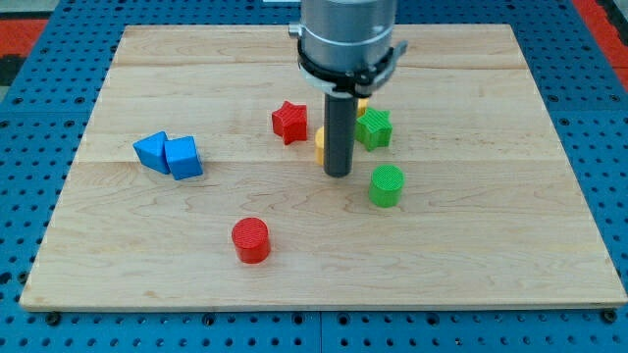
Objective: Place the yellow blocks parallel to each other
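**A:** Camera view first: what lies on the board, and what is it all made of?

**B:** The wooden board [147, 255] is pale, with long grain lines, on a blue pegboard [29, 127]; the blocks look ribbed, like printed plastic. At centre left two blue blocks [168, 154] touch, both angular, exact shapes unclear; a red star [289, 122] sits just above centre; a red cylinder [251, 240] stands lower, left of centre; a green star [374, 128] and a green cylinder [387, 185] sit right of centre, apart from each other.

**A:** And the yellow ones?

**B:** Mostly hidden behind my rod; one yellow block [320, 143] shows as a sliver at the rod's left edge, between the red star and the green star; another yellow scrap [363, 101] peeks out just above the green star, under my metal collar; I cannot make out either shape.

**A:** Your pincer?

**B:** I carry none, so nothing opens and nothing is held; only a smooth dark rod; my tip [338, 175] rests at the frame's centre, just right of and below the yellow sliver, left of the green cylinder; whether it touches the yellow, I cannot tell. My arm is cut off at the top edge.
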Tool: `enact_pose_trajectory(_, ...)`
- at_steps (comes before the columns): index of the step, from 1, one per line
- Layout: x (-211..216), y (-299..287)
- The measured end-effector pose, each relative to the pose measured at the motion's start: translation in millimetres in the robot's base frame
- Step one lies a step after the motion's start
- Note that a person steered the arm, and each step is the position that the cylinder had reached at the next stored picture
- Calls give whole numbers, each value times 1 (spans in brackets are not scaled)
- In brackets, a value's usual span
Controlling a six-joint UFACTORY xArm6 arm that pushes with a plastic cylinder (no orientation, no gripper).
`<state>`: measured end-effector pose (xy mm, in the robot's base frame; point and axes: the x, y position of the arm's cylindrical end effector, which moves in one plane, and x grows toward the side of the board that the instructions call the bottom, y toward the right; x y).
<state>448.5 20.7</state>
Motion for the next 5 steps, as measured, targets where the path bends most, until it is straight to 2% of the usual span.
enact_pose_trajectory(1,-26,0)
enact_pose_trajectory(3,-16,-28)
enact_pose_trajectory(5,-95,4)
